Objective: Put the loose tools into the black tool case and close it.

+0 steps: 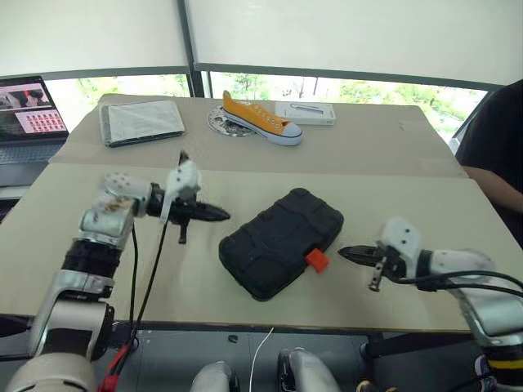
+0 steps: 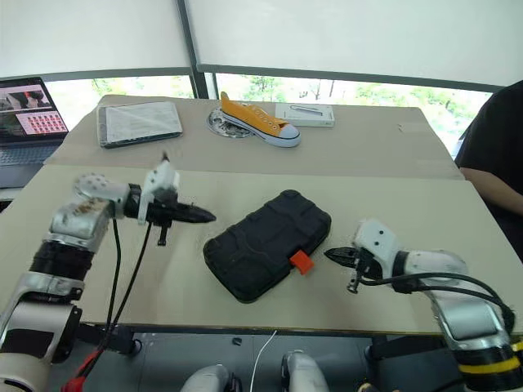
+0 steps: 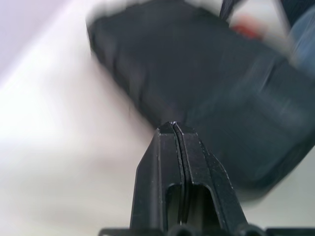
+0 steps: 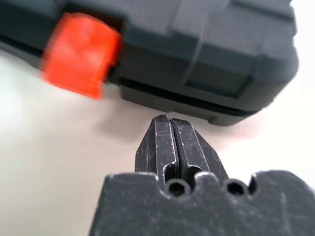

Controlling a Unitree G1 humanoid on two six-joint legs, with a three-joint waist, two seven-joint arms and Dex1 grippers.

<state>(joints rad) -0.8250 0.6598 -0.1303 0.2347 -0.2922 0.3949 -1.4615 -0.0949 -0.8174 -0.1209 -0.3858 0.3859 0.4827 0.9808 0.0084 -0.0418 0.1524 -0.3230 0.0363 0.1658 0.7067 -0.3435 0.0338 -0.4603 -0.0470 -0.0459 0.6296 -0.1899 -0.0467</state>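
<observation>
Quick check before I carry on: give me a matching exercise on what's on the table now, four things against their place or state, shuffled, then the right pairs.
Things:
1. black tool case
2. orange latch
3. left gripper
4. orange sneaker

Places or states:
A. at the table's far side, beside a white box
B. closed, lying flat between the two grippers
C. shut and empty, pointing at the case
D. on the case's edge that faces the right gripper

Pairs: 1-B, 2-D, 3-C, 4-A
</observation>
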